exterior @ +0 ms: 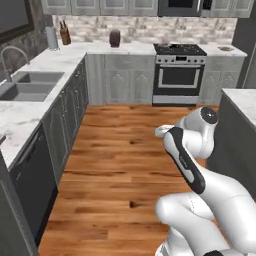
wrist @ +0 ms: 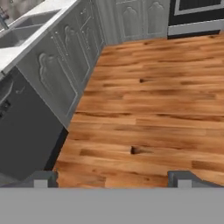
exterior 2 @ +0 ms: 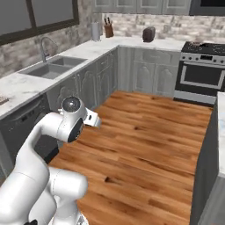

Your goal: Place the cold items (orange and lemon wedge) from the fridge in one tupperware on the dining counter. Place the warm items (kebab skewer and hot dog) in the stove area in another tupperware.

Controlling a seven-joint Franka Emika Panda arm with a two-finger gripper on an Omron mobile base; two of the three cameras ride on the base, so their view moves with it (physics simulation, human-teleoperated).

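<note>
Arm (exterior: 187, 165) folded low over the wooden floor (exterior: 120, 150), mid-kitchen, elbow raised, hand pointing forward and down. End effector (wrist: 113, 178) seen in the hand view as two dark finger tips (wrist: 43, 178) set wide apart at the bottom of the frame, bare floorboards between them, nothing held.

Stove area (exterior: 179, 70) against the far wall: steel range with black cooktop and dark glass oven door, grey cabinets to either side under marble worktop (exterior: 125, 48). Small round plate-like item (exterior: 226, 48) on the worktop right of the range; contents too small to tell. Hot dog, kebab skewer and tray not discernible at this range.

Dining counter (exterior: 245, 100) at the right edge of the left base view, grey side and white marble top, close beside the arm.

Left wall run: double sink (exterior: 30, 85) with curved faucet (exterior: 12, 55), dark dishwasher front (exterior: 30, 185) below the near end. Back corner worktop carrying a paper towel roll (exterior: 52, 37), a knife block (exterior: 64, 34) and a dark brown jar (exterior: 115, 38).
</note>
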